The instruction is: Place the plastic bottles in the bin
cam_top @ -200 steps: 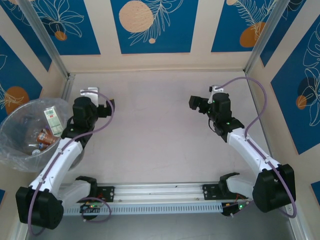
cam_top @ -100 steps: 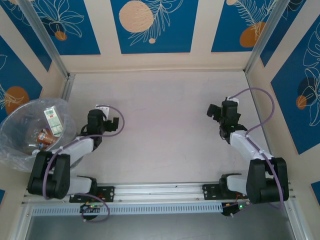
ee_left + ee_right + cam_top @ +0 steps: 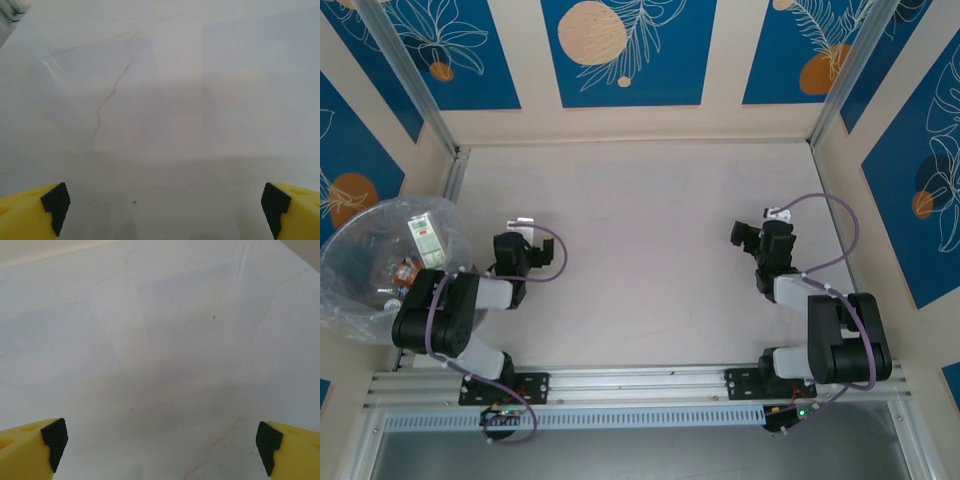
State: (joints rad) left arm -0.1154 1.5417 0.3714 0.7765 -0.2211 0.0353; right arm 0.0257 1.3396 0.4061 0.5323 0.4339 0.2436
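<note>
The bin stands at the table's left edge, a round tub lined with a crinkled clear bag. Inside it lie a white carton and plastic bottles: the carton leans against the right wall, and a bottle with a red-brown label sits lower down with others. My left gripper is just right of the bin, low over the table. In the left wrist view it is open, its yellow fingers wide apart over bare tabletop. My right gripper is on the right side; in its wrist view it is open with nothing between its fingers.
Both arms are folded back close to their bases along the mounting rail at the near edge. Blue-and-cream patterned walls enclose the pale marbled table at the back and sides.
Both arms have drawn back and folded down toward their bases, bringing the grippers lower and nearer the front. Both grippers stayed open. The bottles in the bin have not moved.
</note>
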